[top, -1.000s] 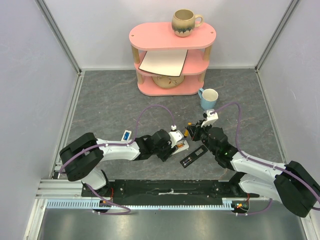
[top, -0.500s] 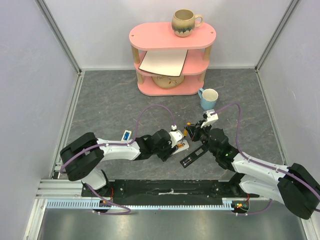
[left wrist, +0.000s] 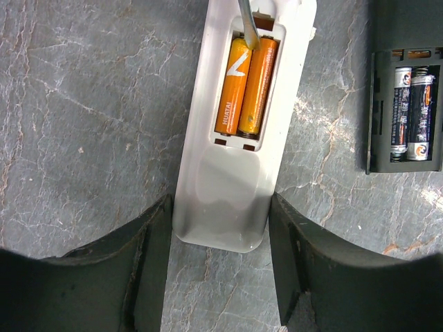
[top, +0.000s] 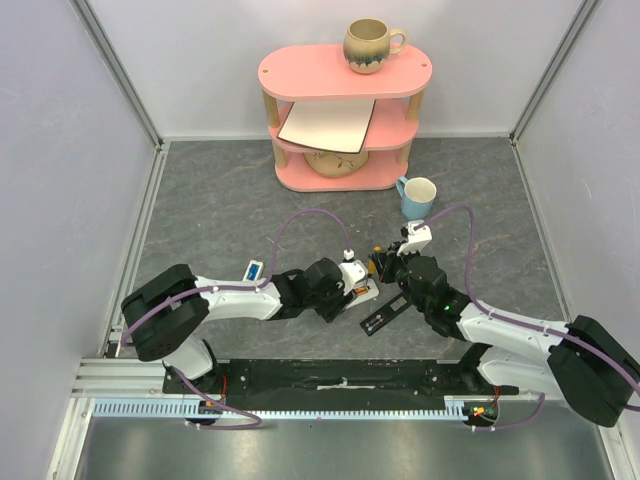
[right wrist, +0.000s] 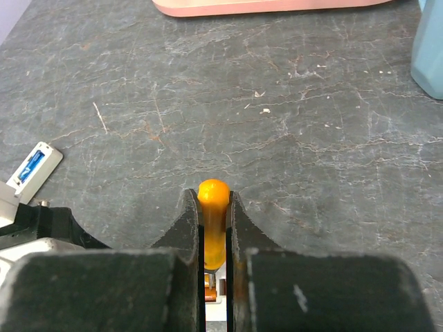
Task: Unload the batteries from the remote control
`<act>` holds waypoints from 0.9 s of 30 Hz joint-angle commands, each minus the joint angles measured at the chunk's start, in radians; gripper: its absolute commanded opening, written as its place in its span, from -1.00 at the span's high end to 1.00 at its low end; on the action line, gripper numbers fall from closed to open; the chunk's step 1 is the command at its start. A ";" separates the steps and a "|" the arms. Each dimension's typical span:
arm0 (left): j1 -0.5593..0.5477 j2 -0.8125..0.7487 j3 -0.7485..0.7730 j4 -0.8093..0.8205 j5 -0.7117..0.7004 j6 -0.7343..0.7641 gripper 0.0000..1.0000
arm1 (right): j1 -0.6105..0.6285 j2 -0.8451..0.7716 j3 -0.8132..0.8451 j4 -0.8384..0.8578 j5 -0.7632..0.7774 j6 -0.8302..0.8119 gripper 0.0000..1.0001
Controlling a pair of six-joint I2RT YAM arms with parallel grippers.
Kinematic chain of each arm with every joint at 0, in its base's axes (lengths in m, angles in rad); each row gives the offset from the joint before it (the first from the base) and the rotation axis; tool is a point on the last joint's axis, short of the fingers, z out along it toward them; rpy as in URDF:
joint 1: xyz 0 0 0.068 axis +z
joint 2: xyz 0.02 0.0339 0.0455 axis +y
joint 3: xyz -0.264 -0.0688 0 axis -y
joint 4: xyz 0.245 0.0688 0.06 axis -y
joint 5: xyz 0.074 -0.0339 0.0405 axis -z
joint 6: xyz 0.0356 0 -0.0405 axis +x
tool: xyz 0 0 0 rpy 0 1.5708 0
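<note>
Robot test cell in a lab.
Walled by plain white panels (top: 50, 150) in aluminium framing (top: 120, 72), floored with grey marbled matting (top: 220, 200); staged beyond the fingers (right wrist: 183, 221), a pink shelf unit (top: 310, 72) holding a mug (top: 368, 45).

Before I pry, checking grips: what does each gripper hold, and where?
Right gripper pinches the screwdriver by its orange handle; left gripper clamps the white remote across its sides near one end.

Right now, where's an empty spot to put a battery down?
Bare table left of the shelf, beyond the left arm; another patch right of the mug. Crowded mid-table around the white remote and black remote.
</note>
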 commanded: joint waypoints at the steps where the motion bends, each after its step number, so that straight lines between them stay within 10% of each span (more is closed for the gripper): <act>1: 0.003 0.022 0.017 -0.010 0.027 -0.031 0.96 | 0.008 -0.005 0.034 -0.033 0.124 -0.002 1.00; 27: 0.002 0.022 0.020 -0.012 0.036 -0.031 0.96 | 0.066 0.041 -0.077 0.151 0.161 0.078 1.00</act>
